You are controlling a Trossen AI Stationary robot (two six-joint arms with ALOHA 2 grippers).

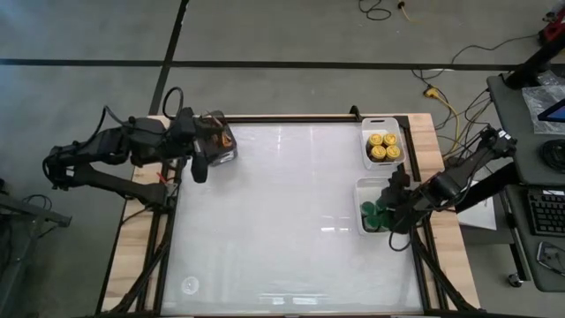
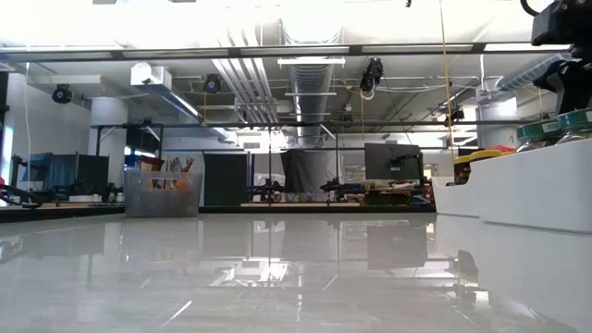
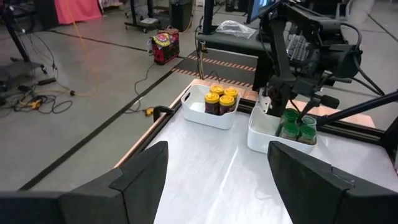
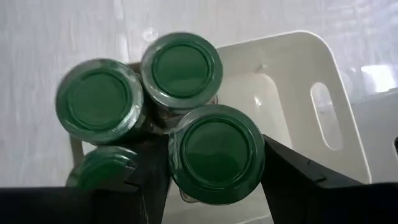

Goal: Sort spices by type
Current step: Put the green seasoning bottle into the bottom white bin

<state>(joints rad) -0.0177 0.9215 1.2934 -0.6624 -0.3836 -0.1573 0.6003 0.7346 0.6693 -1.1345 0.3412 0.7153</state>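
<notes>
Three green-lidded spice jars (image 4: 180, 65) stand in a white tray (image 4: 298, 93) at the table's right edge. A further green-lidded jar (image 4: 217, 149) sits between the fingers of my right gripper (image 4: 214, 167), which is shut on it over that tray (image 1: 371, 190). Several yellow-lidded jars (image 1: 382, 146) stand in a second white tray (image 1: 380, 124) at the far right. My left gripper (image 3: 217, 180) hovers open and empty at the far left, beside the grey cup (image 1: 221, 141). My right gripper pinches the green-lidded jar by its sides just under the lid (image 4: 177, 168), one finger (image 4: 286, 171) on each side. The fingers come from above, slanting down. The jar is upright, its lid higher than the other lids; its bottom is hidden.
The two white trays stand close together along the table's right edge (image 2: 536, 185). The grey cup of brown sticks is at the far left corner. The middle and near part of the white tabletop (image 1: 282, 221) lies bare.
</notes>
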